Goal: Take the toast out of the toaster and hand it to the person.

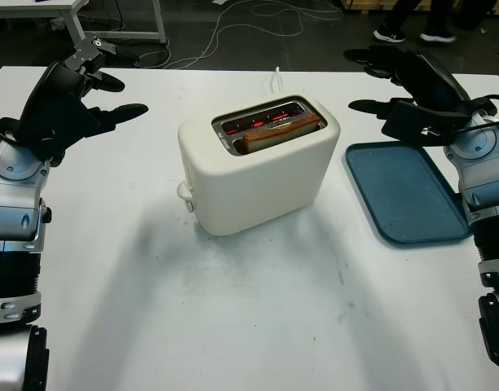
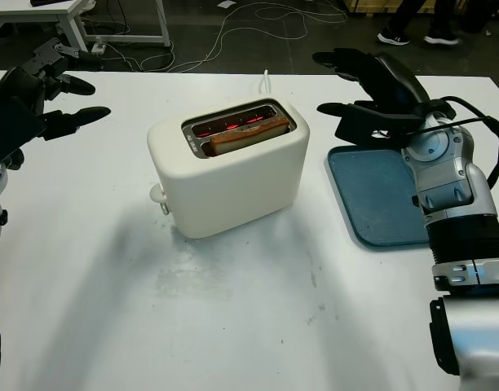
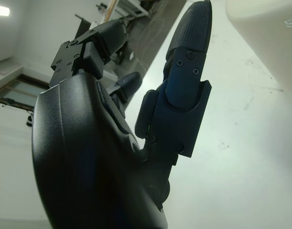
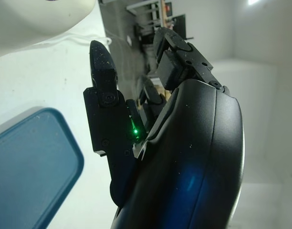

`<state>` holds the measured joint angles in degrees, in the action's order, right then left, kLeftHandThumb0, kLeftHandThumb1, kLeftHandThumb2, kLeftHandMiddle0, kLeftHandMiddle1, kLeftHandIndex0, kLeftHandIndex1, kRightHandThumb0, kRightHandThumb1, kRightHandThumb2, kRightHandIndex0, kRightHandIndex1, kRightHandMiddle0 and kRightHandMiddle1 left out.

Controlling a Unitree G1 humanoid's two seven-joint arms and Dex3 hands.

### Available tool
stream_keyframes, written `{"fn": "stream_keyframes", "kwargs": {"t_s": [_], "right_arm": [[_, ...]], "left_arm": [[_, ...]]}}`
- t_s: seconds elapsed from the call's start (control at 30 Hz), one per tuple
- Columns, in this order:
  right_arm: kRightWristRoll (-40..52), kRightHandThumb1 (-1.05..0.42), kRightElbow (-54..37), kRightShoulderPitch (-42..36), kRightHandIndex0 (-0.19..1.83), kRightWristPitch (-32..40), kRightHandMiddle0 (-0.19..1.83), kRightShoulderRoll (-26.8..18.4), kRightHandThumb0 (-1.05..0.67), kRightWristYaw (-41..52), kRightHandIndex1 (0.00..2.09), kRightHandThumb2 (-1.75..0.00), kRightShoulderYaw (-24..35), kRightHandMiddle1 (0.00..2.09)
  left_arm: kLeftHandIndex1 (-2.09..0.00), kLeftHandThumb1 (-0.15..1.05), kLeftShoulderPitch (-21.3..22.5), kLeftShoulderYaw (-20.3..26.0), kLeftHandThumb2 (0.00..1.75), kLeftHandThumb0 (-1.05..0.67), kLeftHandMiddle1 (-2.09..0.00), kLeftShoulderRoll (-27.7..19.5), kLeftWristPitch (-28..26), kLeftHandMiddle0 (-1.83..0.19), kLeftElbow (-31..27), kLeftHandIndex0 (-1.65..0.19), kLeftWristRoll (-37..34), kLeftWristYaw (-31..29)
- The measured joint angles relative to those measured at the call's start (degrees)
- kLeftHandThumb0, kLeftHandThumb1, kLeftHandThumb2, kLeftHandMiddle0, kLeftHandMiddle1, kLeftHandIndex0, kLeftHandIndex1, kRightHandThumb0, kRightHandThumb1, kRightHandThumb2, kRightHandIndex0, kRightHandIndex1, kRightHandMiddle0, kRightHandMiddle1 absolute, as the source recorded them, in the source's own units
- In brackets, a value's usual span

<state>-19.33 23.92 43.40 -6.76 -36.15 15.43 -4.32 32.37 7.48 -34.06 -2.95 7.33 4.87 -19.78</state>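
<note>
Toast [image 1: 280,130] in toaster [image 1: 258,163], well apart from both hands' fingers [image 1: 119,110]

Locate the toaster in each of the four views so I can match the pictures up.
Left eye view: the toaster stands mid-table, toast in its near slot.
Right eye view: left of centre.
Left wrist view: a cream corner beyond the open left hand.
Right wrist view: a cream edge beyond the open right hand.
Shared landmark: the blue tray beside the toaster.
</note>
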Motion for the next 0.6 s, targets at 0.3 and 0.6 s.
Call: {"fn": "stream_keyframes", "kwargs": {"t_s": [0.3, 0.6], "right_arm": [[0.3, -0.92, -0.1, 0.0, 0.48, 0.0, 0.46, 0.4, -0.36, -0.1, 0.0, -0.12, 0.4, 0.0], [0.0, -0.92, -0.4, 0.0, 0.47, 0.0, 0.45, 0.4, -0.35, -0.1, 0.0, -0.13, 0.4, 0.0]], "left_arm": [[-1.01, 0.91, 0.0, 0.3, 0.01, -0.75, -1.23, 0.0, 0.6, 0.0, 0.9, -0.08, 0.0, 0.0], [-1.02, 0.91, 0.0, 0.3, 0.0, -0.77, -1.26, 0.0, 1.1, 0.0, 1.2, -0.08, 0.0, 0.0]]}}
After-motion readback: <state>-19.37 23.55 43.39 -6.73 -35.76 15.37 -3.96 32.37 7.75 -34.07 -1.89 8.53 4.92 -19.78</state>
